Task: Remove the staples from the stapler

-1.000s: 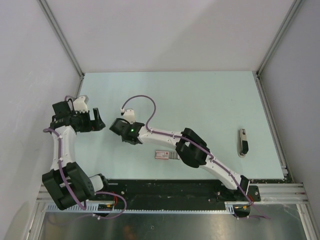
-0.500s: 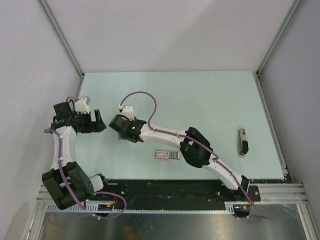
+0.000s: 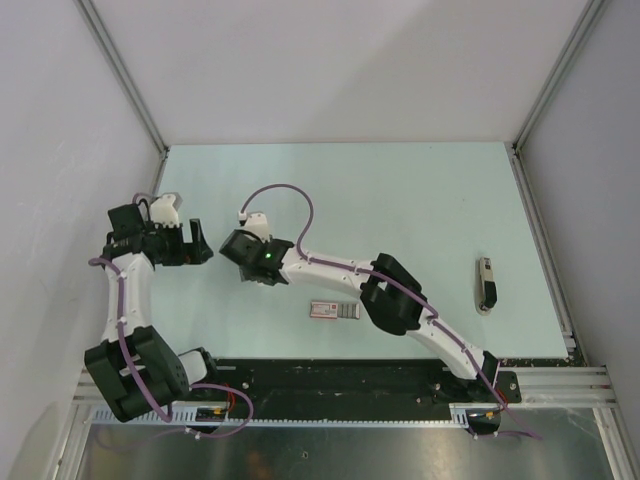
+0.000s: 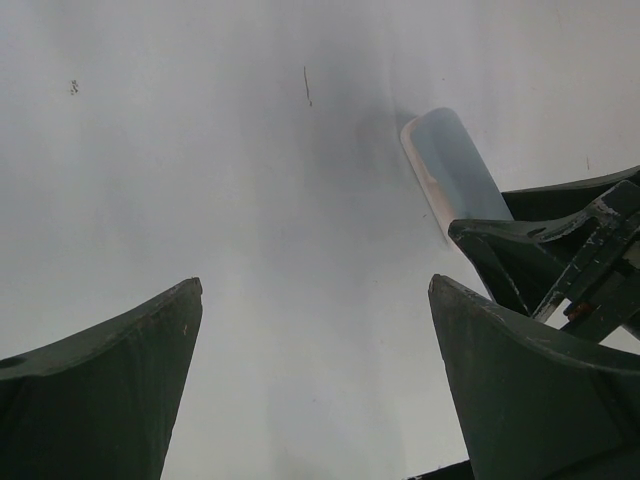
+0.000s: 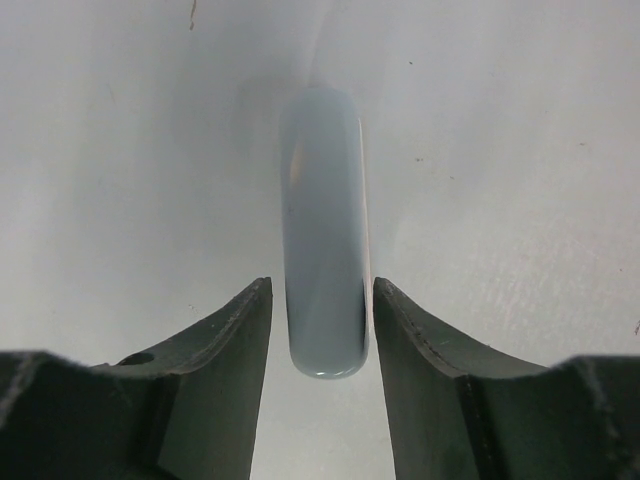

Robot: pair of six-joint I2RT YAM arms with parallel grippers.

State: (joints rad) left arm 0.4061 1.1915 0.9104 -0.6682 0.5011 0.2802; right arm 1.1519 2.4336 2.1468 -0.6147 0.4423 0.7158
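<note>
The pale blue stapler (image 5: 323, 240) lies on the table, its near end between my right gripper's (image 5: 320, 287) fingers. The jaws are open and straddle it, with a narrow gap on each side. In the left wrist view the stapler's far end (image 4: 455, 175) shows at the upper right, with the right gripper's fingers (image 4: 560, 250) just behind it. My left gripper (image 4: 315, 287) is open and empty over bare table, to the left of the stapler. In the top view the left gripper (image 3: 198, 243) faces the right gripper (image 3: 240, 255), which hides the stapler.
A flat red-and-white box with a grey part (image 3: 333, 310) lies near the front middle of the table (image 3: 400, 200). A small dark-and-white object (image 3: 486, 285) lies near the right edge. White walls close in the left, back and right sides.
My right gripper has moved a little up and to the left, closer to the left gripper. The left gripper has barely shifted.
</note>
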